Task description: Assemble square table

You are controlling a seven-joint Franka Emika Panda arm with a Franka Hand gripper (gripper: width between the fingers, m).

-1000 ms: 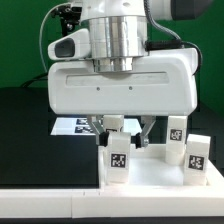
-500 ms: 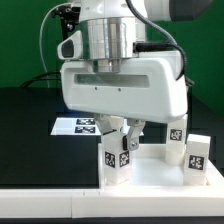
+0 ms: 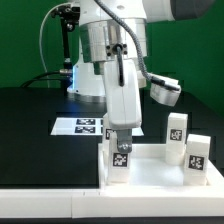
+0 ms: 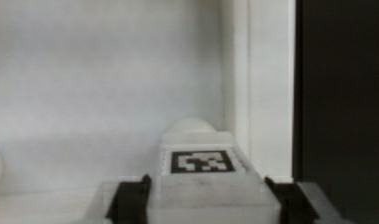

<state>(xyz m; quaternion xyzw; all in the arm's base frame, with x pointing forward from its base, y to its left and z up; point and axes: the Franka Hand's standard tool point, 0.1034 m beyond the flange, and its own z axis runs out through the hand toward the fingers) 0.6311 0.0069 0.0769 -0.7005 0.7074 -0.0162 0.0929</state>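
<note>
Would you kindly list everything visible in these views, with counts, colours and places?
White plastic square tabletop with raised rim: one, white, on the black table near the front edge.
Short white blocky legs with black-and-white tags: four, white; one at the top's corner on the exterior view's left, between the claw's fingers, another just behind it; two standing on the exterior view's right.
Marker board: one, white with black tags, flat behind the top.
Black table: one.
Claw: one, closed on the front left leg.

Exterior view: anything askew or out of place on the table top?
Nothing stands out. Four legs stand upright on the table top; the gripper is closed on the near leg, others untouched.
</note>
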